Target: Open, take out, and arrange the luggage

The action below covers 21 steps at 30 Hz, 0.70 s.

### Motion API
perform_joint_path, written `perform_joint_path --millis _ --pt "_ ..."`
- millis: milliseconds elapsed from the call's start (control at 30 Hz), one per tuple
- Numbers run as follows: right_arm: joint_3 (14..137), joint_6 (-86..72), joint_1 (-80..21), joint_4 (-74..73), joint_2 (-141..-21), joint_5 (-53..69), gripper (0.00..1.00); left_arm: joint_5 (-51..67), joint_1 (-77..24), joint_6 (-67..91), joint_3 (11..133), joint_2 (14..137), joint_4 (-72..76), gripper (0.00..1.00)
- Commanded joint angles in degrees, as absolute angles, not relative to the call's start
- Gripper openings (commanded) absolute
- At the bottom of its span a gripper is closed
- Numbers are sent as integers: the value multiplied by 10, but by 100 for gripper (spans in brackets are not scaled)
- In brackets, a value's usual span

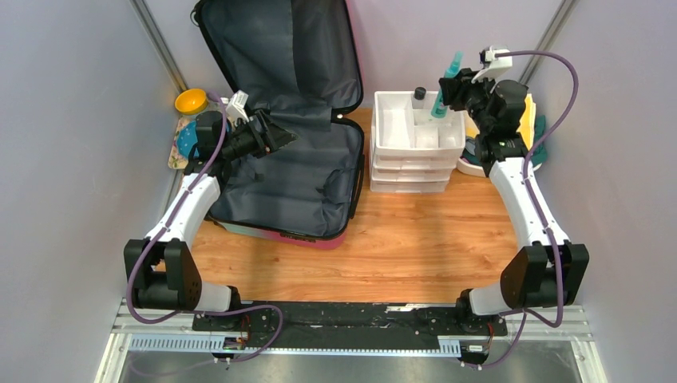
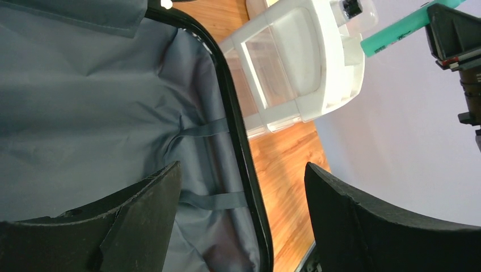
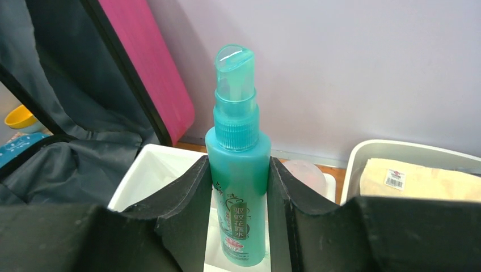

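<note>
Luggage [image 1: 295, 171] lies open at the left rear of the desk [image 1: 415, 239], base half flat, lid propped up against the back wall, grey lining showing. No loose items visible on the lining, though the folds may hide some. Left fingers [image 1: 275, 134] hover over the base half, spread wide, holding nothing; the left wrist view looks past them at the lining, two straps and the black zip edge. Right fingers [image 3: 184, 215] are closed on a teal spray bottle [image 3: 238, 170], gripping its body on both sides with the cap sticking out above. Bottle is upright, long axis vertical. It sits over the top tray of the white organiser [image 1: 377, 120], which stands just right of the luggage, close beside it. A small black-capped bottle [image 1: 420, 94] already stands in the tray, just left of the held one. Key relation: the tray is straight below the held bottle, so the next move is probably a short drop and release. Can't tell which compartment it lines up with, or whether the base already touches. Right arm is the one on the organiser; left arm is nearer the luggage and looks set to reach in next. White basin [image 3: 397, 146] sits to the right of the organiser with a tan packet in it. Risk: knocking the small bottle on the way down.
</note>
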<state>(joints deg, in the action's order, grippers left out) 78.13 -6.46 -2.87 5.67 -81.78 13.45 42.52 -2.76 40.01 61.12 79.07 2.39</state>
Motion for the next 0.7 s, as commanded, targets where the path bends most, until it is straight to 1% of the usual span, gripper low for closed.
perform_joint_path --millis 0,167,367,433,667 --pt "770 -52 -17 117 -806 118 9 425 -29 392 631 793 38 86" --pt "751 -53 -8 136 -814 121 10 419 -29 388 628 797 34 87" --pt "741 -60 -5 157 -834 133 13 417 -29 372 623 793 25 87" --pt "742 -61 -5 158 -839 135 20 410 -29 360 621 791 17 87" --pt "733 -54 -5 156 -841 137 30 380 -29 330 617 784 -19 88"
